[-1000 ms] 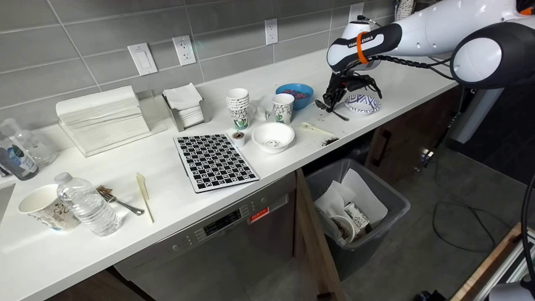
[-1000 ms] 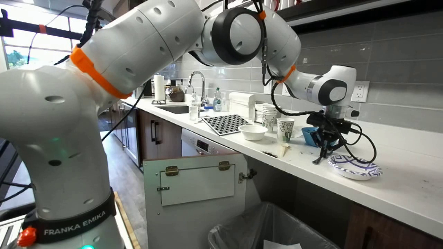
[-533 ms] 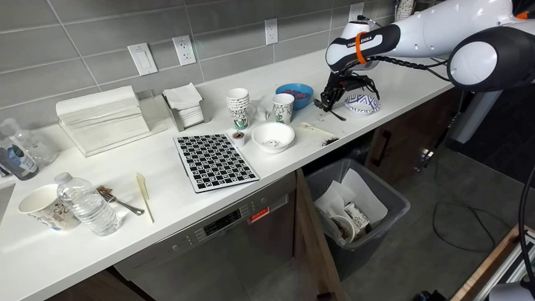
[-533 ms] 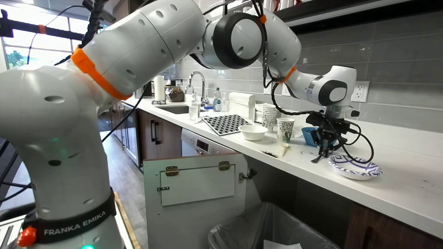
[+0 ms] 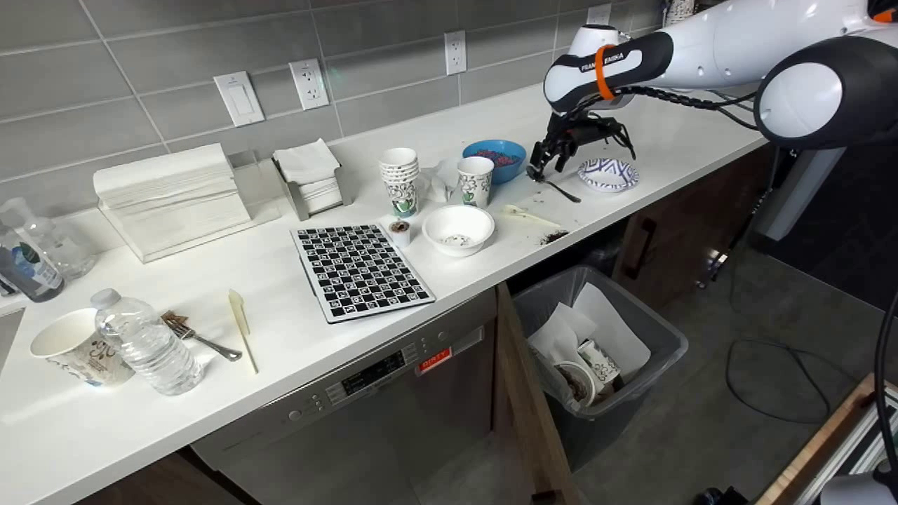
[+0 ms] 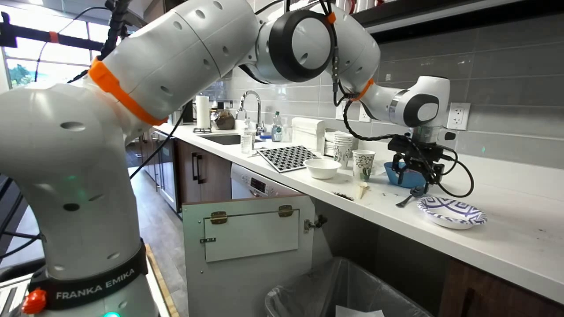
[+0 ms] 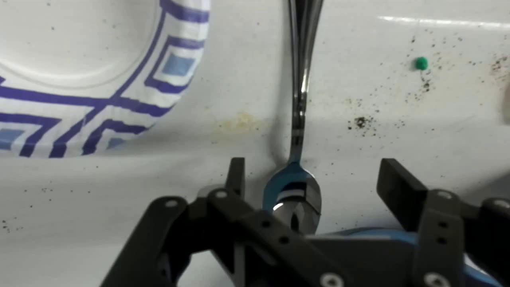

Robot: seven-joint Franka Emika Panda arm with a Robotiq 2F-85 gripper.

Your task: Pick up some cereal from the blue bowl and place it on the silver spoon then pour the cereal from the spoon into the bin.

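Note:
The silver spoon (image 7: 295,187) lies on the counter, its handle pointing away from the blue bowl (image 5: 510,173). Red and blue cereal (image 5: 493,157) fills the lower part of that bowl. My gripper (image 7: 314,177) stands open above the spoon's head, one finger on each side and apart from it. Part of the bowl's rim (image 7: 392,234) peeks out behind the gripper, and the spoon's tip is hidden by it. No cereal shows on the visible part of the spoon (image 6: 405,201). The dark-grey bin (image 5: 672,348) stands on the floor below, holding paper and cups.
A purple-patterned paper bowl (image 6: 458,223) sits close beside the spoon. Paper cups (image 5: 475,184), a white bowl (image 5: 457,245), a pale wooden stick (image 5: 531,215) and a checkered board (image 5: 361,270) share the counter. An open cabinet door (image 6: 246,246) flanks the bin.
The fingers, together around the spoon before, have spread and let go of it. My gripper has risen a little. The spoon shifted slightly toward the blue bowl.

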